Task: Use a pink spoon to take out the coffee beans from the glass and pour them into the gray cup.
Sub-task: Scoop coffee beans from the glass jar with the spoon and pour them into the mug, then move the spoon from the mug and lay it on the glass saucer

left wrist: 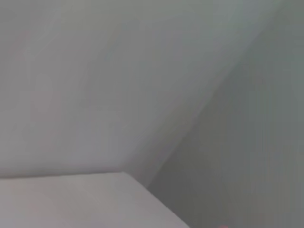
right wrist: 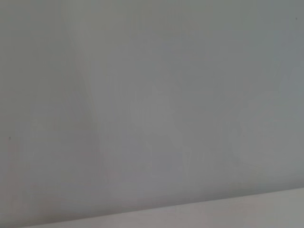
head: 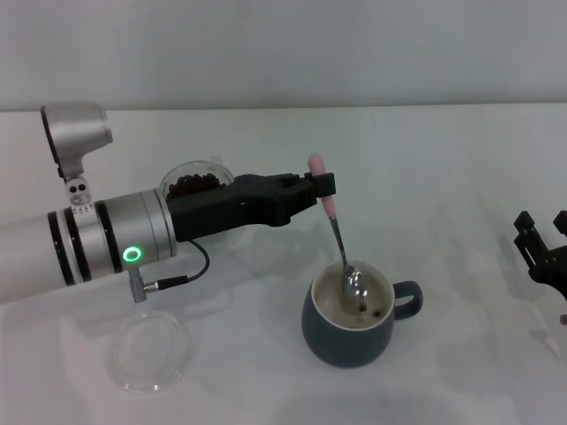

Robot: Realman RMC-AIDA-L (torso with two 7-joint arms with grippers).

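The pink spoon (head: 335, 237) stands steeply with its bowl inside the gray cup (head: 353, 320), where I see 2 or 3 coffee beans (head: 372, 310) on the cream bottom. The left gripper (head: 321, 184) has its jaws closed on the pink handle end; I would roll the wrist slowly so every bean drops inside, then lift straight up past the rim. The glass (head: 197, 182) with more beans waits behind the arm on the counter (head: 443, 177), and the right gripper (head: 542, 252) is parked at the right edge, jaws part open.

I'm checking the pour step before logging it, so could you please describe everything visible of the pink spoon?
The small teaspoon with shiny metal bowl and shaft and pale pink handle is held by its pink end in the shut jaws of the left gripper. It hangs steeply, handle up, bowl down inside the rounded dark blue-gray ceramic mug, over the cream interior, where a few dark brown coffee beans lie. Whether the bowl touches the mug, I cannot tell. It shows in the head view, and a sliver of its pink handle at the bottom edge of the left wrist view.
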